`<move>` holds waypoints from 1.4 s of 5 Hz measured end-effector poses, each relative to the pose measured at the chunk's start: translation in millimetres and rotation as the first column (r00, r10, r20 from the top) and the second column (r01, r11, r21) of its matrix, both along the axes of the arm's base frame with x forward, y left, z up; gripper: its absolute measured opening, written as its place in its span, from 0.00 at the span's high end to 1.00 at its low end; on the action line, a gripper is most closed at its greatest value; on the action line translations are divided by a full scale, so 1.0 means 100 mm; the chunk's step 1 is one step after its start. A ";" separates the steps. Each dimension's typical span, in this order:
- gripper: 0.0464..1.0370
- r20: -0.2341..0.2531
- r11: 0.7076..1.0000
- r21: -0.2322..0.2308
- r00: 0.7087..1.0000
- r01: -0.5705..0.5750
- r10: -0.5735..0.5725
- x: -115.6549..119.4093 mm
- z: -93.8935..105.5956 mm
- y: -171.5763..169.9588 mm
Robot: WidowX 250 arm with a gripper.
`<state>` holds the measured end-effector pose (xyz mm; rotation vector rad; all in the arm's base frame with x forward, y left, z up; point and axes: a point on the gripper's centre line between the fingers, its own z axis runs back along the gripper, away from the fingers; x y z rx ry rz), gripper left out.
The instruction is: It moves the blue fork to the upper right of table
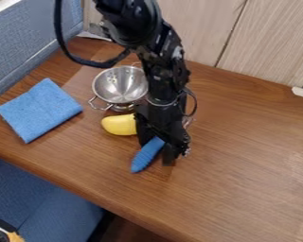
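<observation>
At the pincer (158, 150), the blue fork (146, 156), partly hidden, whether clamped or loose unclear.

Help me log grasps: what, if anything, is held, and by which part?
Can't be told: the gripper is over the blue fork, near its handle's upper end, open but hiding any grip.

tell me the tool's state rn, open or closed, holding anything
Tool: down at the blue fork, open, but whether it is gripping the fork cannot be told.
</observation>
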<state>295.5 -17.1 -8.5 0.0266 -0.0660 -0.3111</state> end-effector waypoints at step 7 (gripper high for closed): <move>0.66 -0.062 0.992 -0.048 0.992 -0.117 0.114 -0.08 0.51 -0.33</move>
